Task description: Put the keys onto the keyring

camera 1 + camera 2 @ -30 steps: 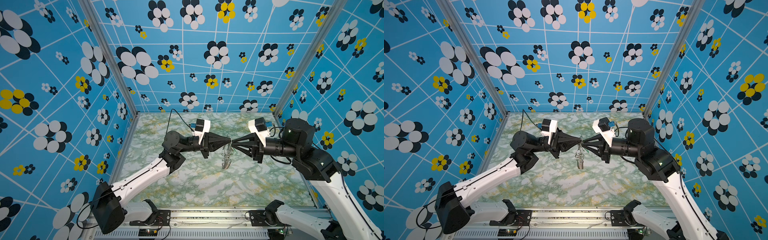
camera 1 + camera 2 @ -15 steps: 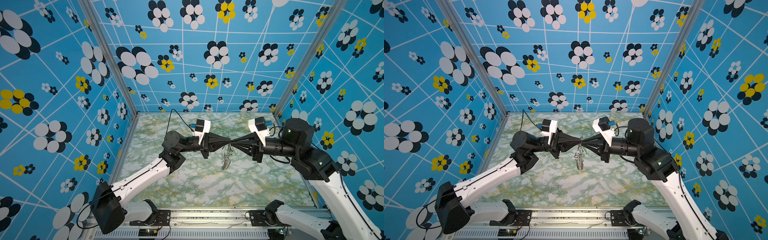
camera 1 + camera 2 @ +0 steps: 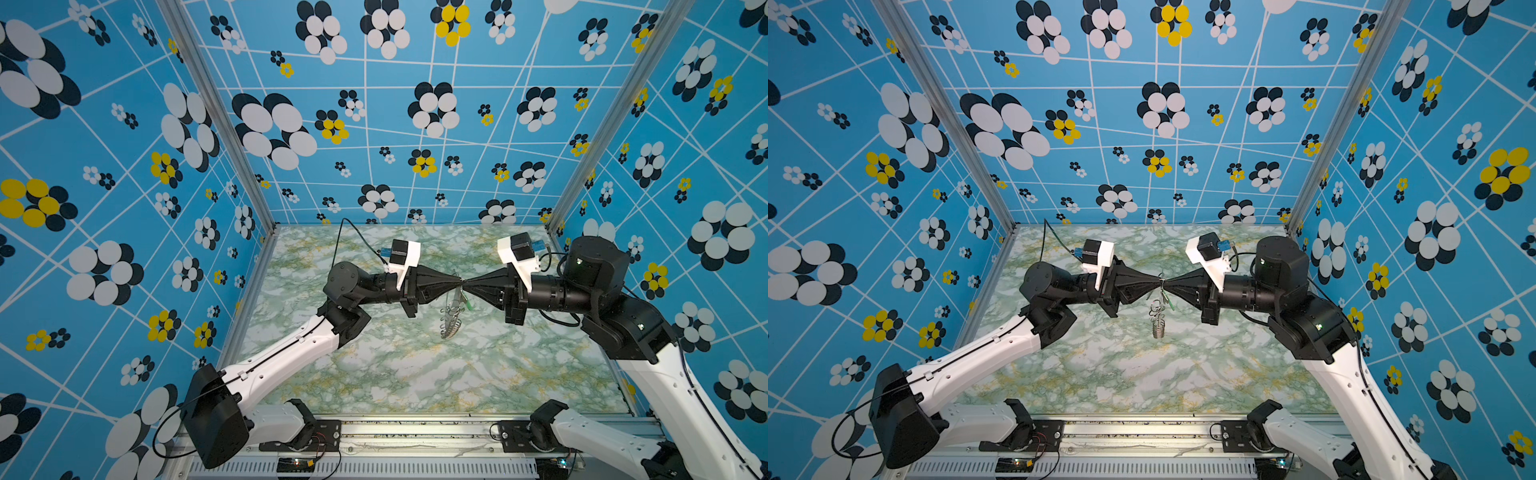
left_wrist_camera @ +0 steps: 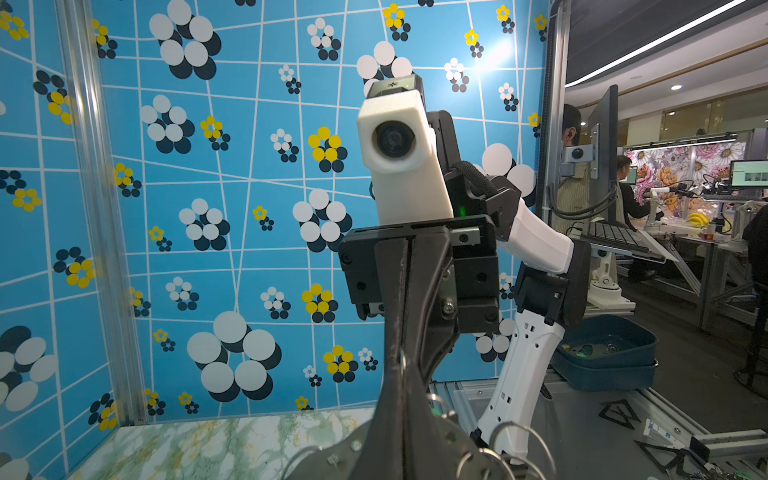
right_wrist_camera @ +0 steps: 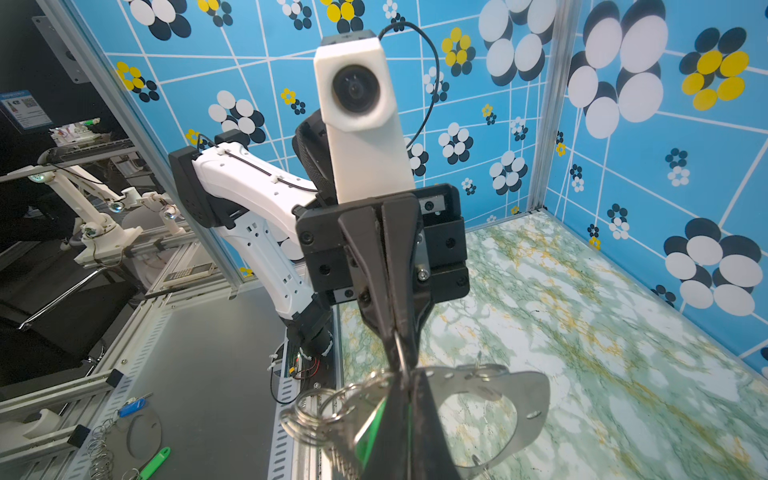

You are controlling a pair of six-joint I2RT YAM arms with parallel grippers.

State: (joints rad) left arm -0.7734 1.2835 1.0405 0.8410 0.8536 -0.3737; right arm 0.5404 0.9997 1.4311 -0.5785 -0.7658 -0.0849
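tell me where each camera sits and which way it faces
Both top views: mounted high at the front, looking down and inward at the table; left arm, right arm, left claw and right claw tip to tip, keyring hanging below.
Left wrist: on the left arm, looking along its claw at the right arm's camera, lab beyond.
Right wrist: on the right arm, looking along its claw at the left arm's camera; key beside its claw.
Shared: both wrist views show the keyring and the opposite claw.
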